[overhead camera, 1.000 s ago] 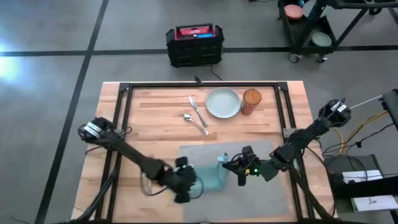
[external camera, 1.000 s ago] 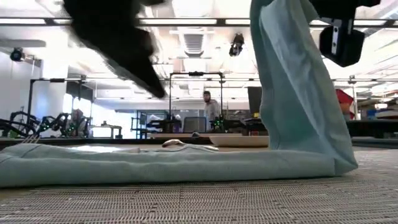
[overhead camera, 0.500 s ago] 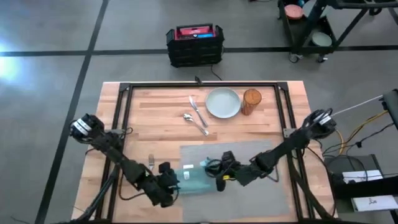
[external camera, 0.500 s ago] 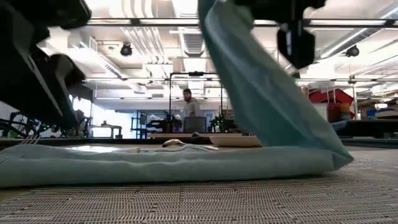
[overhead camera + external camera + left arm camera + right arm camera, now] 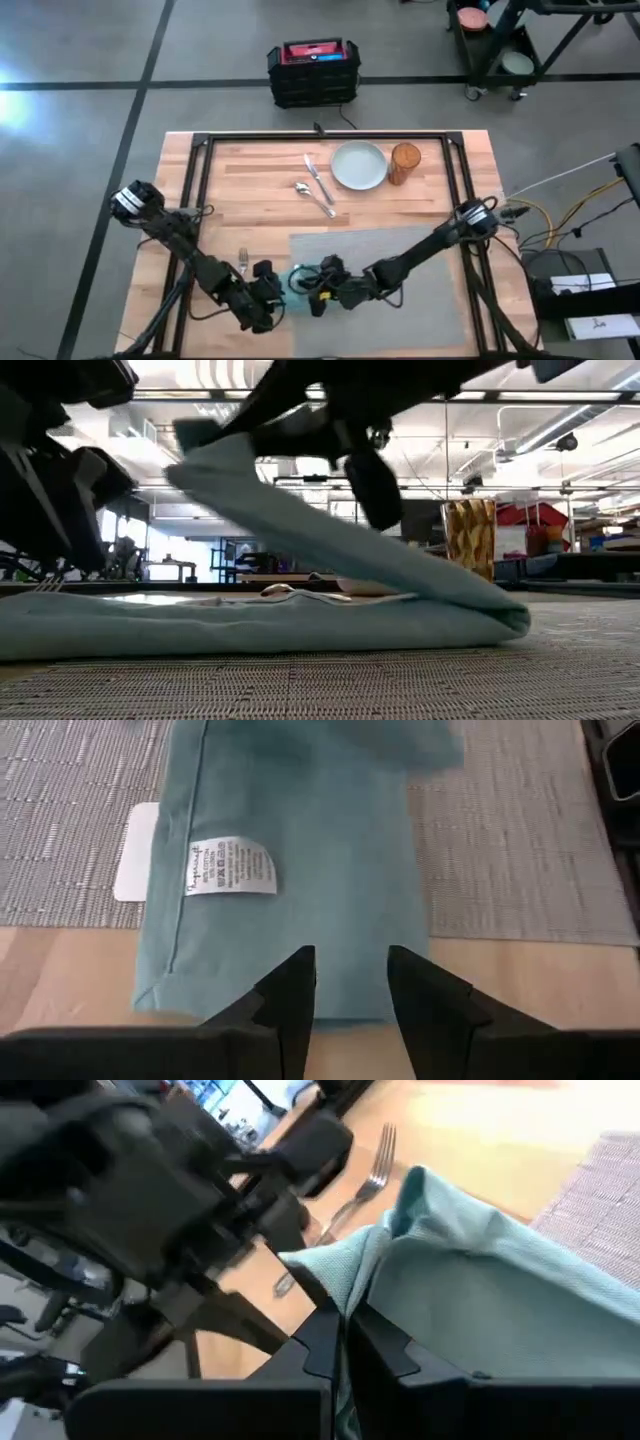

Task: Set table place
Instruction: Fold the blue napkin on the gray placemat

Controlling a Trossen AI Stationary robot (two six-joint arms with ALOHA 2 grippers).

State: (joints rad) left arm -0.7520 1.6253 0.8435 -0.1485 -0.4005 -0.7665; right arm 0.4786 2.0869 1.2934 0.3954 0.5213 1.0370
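Folding is underway: right pincer (image 5: 318,296) pinches the napkin (image 5: 300,290), left pincer (image 5: 268,302) parted; plate (image 5: 358,165) unplaced.

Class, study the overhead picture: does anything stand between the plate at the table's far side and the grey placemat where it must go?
Nothing visible does. Bare table lies between the plate and the placemat; knife and spoon lie beside it, off that path.
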